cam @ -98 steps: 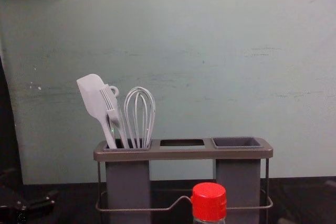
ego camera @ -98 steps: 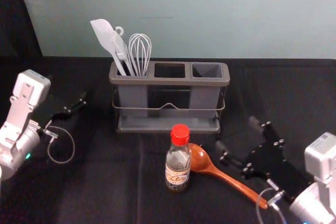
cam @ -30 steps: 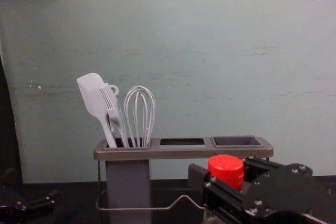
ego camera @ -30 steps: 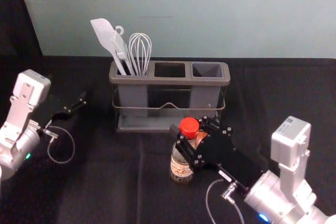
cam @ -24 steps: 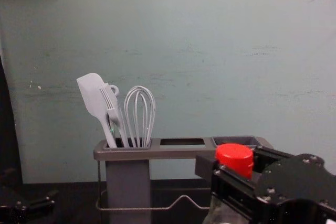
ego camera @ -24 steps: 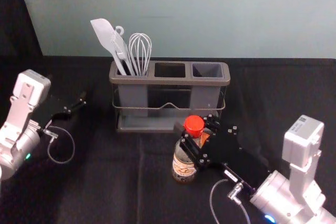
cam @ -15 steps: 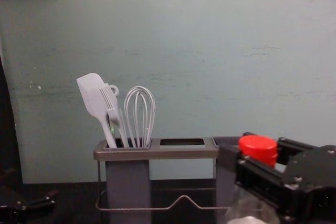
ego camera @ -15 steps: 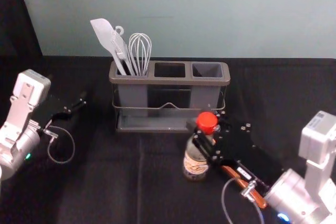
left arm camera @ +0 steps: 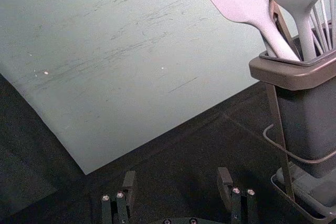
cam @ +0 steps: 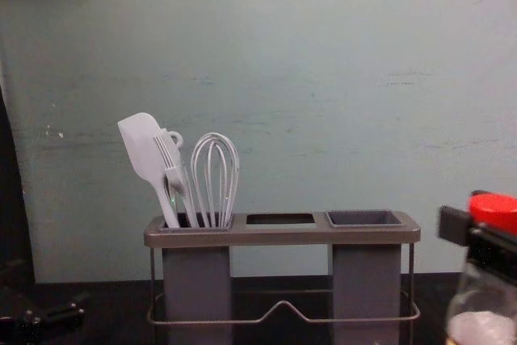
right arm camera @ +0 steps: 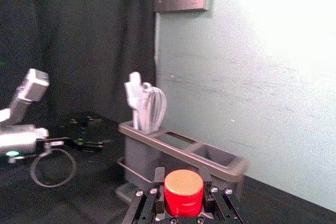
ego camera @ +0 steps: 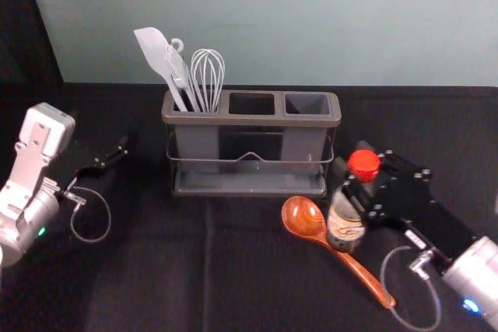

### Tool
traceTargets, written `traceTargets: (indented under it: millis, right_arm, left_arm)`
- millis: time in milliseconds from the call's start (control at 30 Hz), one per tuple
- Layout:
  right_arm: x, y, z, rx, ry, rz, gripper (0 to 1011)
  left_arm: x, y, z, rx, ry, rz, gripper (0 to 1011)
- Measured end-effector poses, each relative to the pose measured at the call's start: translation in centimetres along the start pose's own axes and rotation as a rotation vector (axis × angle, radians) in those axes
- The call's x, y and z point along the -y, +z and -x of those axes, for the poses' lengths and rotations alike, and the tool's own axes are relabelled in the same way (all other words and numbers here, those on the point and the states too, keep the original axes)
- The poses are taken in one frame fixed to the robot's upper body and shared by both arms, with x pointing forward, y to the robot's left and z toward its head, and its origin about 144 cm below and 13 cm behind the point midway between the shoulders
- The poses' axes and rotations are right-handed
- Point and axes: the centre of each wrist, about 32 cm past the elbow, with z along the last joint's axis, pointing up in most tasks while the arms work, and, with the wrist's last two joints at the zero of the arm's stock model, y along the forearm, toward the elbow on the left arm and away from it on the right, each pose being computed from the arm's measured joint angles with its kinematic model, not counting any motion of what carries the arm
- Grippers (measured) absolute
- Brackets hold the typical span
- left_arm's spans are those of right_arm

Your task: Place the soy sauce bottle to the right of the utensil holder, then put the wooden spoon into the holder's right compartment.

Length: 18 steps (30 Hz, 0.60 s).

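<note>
Right gripper (ego camera: 352, 159) centre-right, clamped on near-upright bottle (ego camera: 345, 223), cap up, spoon (ego camera: 346, 259) diagonal, bowl upper-left, left gripper (ego camera: 101, 162) mid-left, spread wide, empty

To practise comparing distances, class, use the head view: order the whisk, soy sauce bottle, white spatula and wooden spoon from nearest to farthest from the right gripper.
From the right gripper:
1. Soy sauce bottle, between its jaws.
2. Wooden spoon, bowl left of the bottle.
3. Whisk, left side of the holder.
4. White spatula, farther left in the holder.
</note>
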Motion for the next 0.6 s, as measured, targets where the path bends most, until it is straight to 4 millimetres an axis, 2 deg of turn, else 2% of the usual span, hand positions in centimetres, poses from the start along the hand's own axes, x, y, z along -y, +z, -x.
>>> traceTargets:
  millis: [300, 600]
  right_arm:
    - [1.5, -0.3, -2.1, 0.005, -0.090, 0.021, 390]
    - [1.8, -0.4, -2.5, 0.005, -0.111, 0.024, 390]
  left_arm:
    - [0.0, 0.0, 0.0, 0.000, 0.000, 0.000, 1000]
    - [0.0, 0.0, 0.0, 0.000, 0.000, 0.000, 1000]
